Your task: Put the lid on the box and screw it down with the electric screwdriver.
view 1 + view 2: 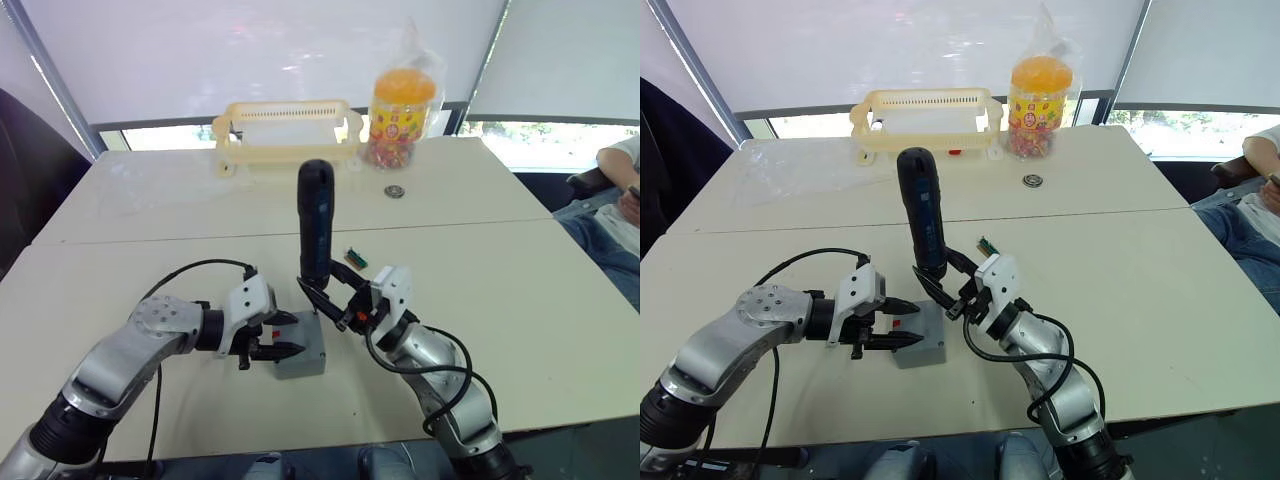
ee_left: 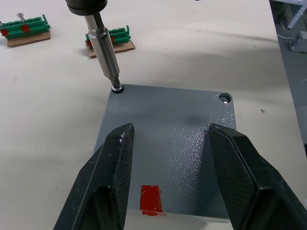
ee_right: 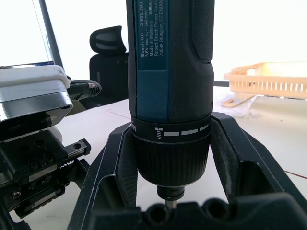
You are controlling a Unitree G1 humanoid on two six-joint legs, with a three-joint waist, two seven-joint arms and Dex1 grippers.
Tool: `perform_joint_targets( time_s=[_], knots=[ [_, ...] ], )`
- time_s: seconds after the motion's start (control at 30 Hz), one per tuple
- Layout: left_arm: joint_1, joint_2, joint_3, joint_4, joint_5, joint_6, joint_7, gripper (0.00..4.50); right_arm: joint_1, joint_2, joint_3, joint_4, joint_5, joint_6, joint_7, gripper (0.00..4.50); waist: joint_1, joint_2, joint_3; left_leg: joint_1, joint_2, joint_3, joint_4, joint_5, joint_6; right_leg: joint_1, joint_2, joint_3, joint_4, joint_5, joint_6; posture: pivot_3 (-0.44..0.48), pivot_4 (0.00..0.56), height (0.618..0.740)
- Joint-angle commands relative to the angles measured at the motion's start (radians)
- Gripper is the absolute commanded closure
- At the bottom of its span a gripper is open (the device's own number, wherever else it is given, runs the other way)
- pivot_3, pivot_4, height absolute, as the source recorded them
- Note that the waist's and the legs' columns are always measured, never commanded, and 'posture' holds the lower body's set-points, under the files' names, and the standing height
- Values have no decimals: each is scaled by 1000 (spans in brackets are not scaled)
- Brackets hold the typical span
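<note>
The flat grey textured plastic lid [image 2: 168,153] already sat flush on the small grey square plastic box [image 1: 301,352], which rested on the near part of the pale table [image 1: 520,300], so the first half of the task looked done. In the left wrist view a screw head [image 2: 224,99] was seated in one far corner of the lid, and the thin metal bit [image 2: 106,52] of the long black cylindrical electric screwdriver [image 1: 315,225] stood on a dark screw in the other far corner. The two near corners lay out of sight there, so I could not tell whether they were fastened; at best, the job seemed about midway through screwing. A small red mark [image 2: 151,200] showed near the lid's close edge. The right gripper [image 1: 335,300] was clamped around the screwdriver's lower body, holding it upright. The left gripper [image 1: 283,350] had its fingers [image 2: 108,182] spread apart over the lid, apparently steadying it, though contact could not be confirmed. Farther off lay green terminal blocks [image 2: 26,29], a cream plastic basket [image 1: 290,135], an orange-lidded jar [image 1: 402,118], and a seated person [image 1: 615,215] at the table's far right.
</note>
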Motion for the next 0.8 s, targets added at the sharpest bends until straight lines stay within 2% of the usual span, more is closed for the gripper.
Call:
perform_joint_targets(
  time_s=[0.03,0.8],
  knots=[
    [18,14,-21,-11,13,16,-4,2030,25,-8,4,20,-13,22,-1,2733,0,0,0,0,0,0,0,0,0,0,0,0,0,0,0,0,150,740],
    [48,10,-32,-14,32,8,4,2030,40,7,0,65,-15,9,-8,2733,1,1,-15,1,0,-1,0,0,0,2,0,0,-1,-2,-3,0,150,740]
  ],
)
